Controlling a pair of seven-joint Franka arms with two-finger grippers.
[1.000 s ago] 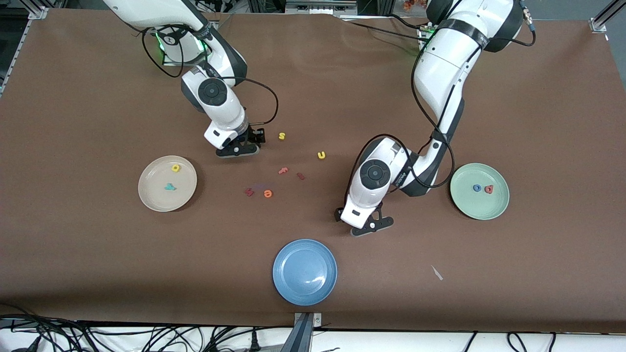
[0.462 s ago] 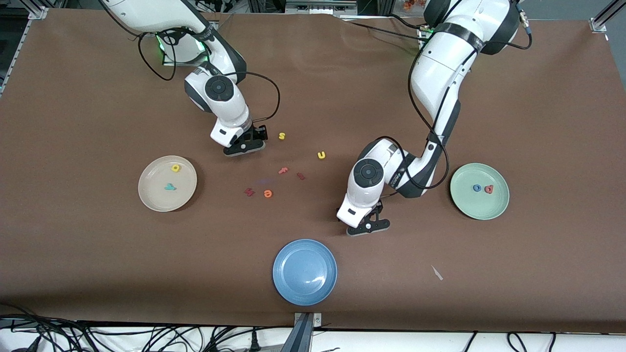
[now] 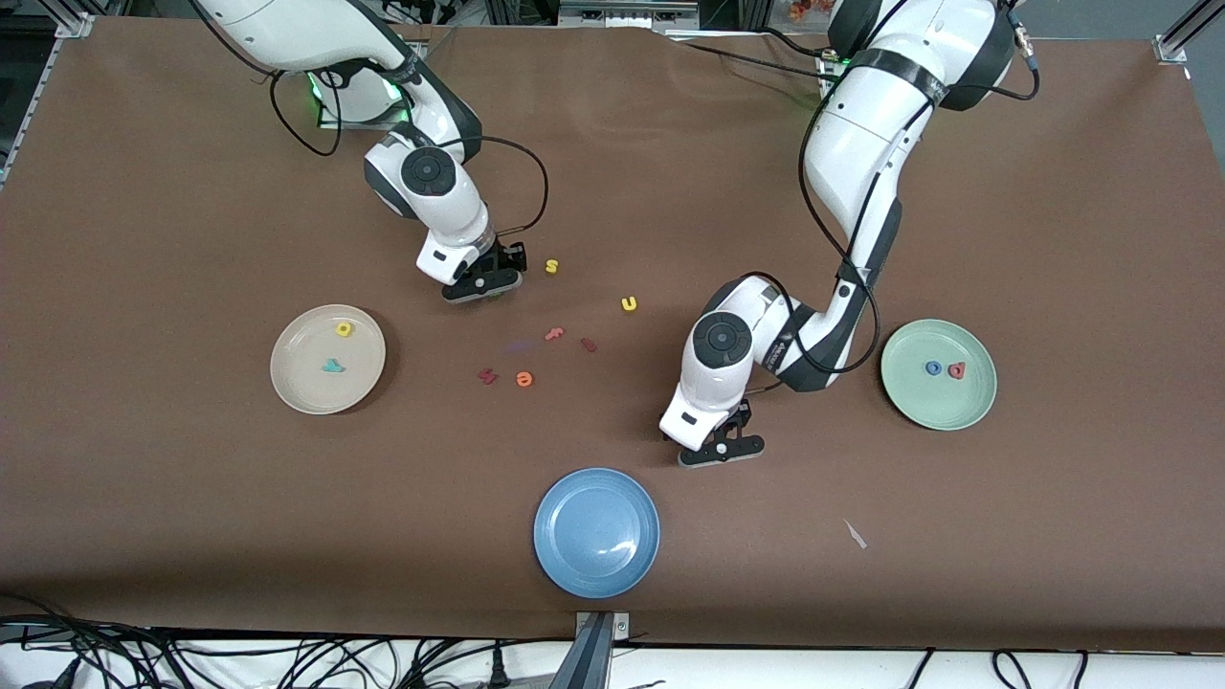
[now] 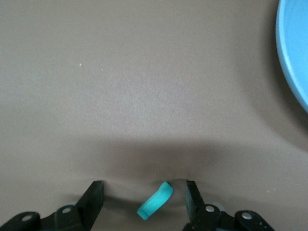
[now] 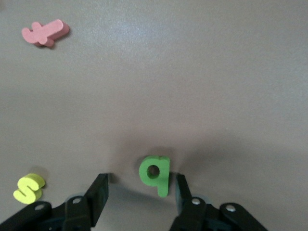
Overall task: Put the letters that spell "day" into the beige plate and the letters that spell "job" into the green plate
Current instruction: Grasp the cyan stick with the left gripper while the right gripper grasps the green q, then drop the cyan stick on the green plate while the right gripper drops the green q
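Note:
My right gripper (image 3: 481,283) is low over the table with its fingers open around a green bowl-and-stem letter (image 5: 155,174), which lies flat close to one finger (image 5: 182,192). My left gripper (image 3: 720,448) is also down at the table, open, with a teal short bar (image 4: 155,199) lying slantwise between its fingers. The beige plate (image 3: 304,385) holds a yellow round letter (image 3: 344,329) and a teal y-shape (image 3: 332,366). In the green plate (image 3: 917,402) lie a blue ring (image 3: 932,367) and a salmon-red letter (image 3: 956,369).
Loose letters lie mid-table: a yellow s (image 3: 551,266), a yellow u (image 3: 629,303), a salmon piece (image 3: 554,334), two dark red ones (image 3: 588,344) (image 3: 488,376) and an orange e (image 3: 523,379). A blue plate (image 3: 596,531) stands nearest the front camera, close to the left gripper.
Both grippers have come down toward the table and their fingers have narrowed. The right gripper shifted a little toward the yellow s; the left arm tucked in slightly.

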